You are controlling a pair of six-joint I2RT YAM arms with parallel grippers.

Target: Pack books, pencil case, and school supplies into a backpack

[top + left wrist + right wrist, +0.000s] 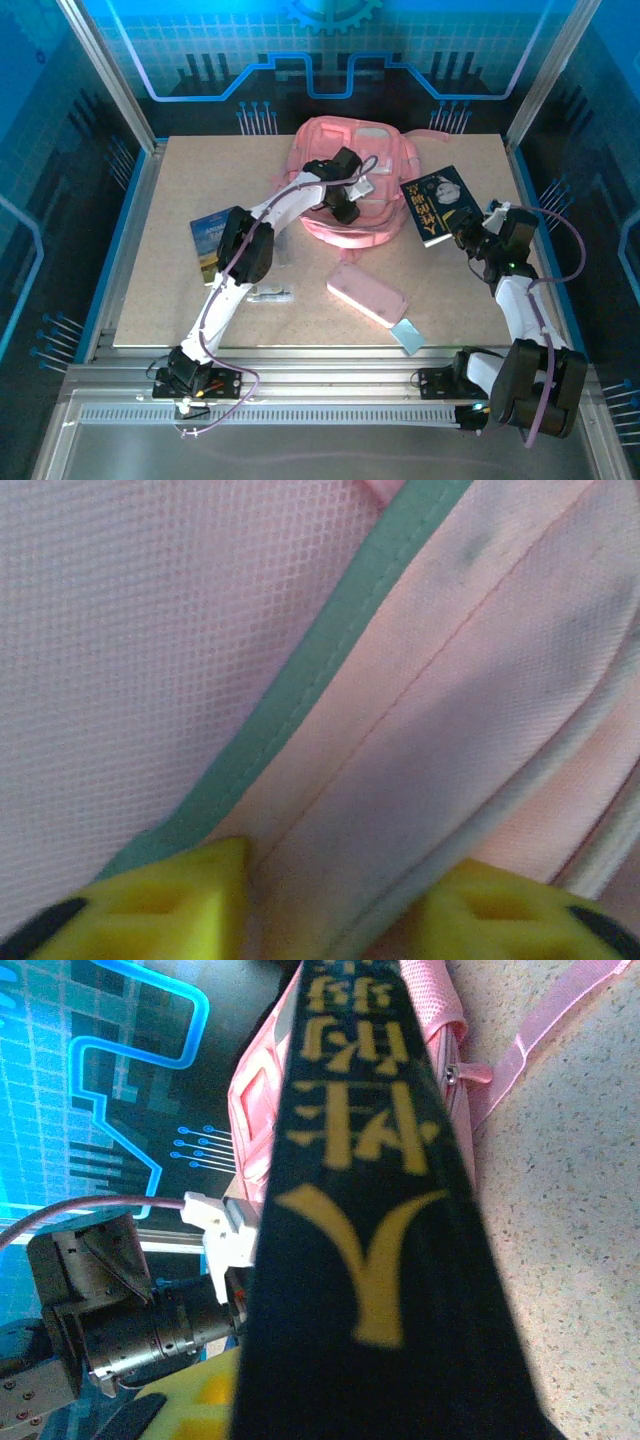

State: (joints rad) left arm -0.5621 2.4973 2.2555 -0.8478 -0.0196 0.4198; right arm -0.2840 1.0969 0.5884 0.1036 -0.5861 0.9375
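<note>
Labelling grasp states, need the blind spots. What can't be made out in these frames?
Left gripper grip on the backpack: top view, its own wrist covers the fingertips; left wrist view, fingers flank fabric, contact unclear.
Second book: top view, left arm covers its right side.
Right gripper fingertips: right wrist view, held book blocks them.
Small packet: top view, too small to tell contents.

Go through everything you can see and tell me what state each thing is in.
backpack, lying on the table.
left hand, fingers either side of a backpack fold; grip unclear.
right hand, shut on the held book.
held book, gripped at one end, outside the backpack.
second book, flat on table, partly under left arm.
pencil case, flat on table, outside the backpack.
pale blue rectangle, flat on table near front edge.
</note>
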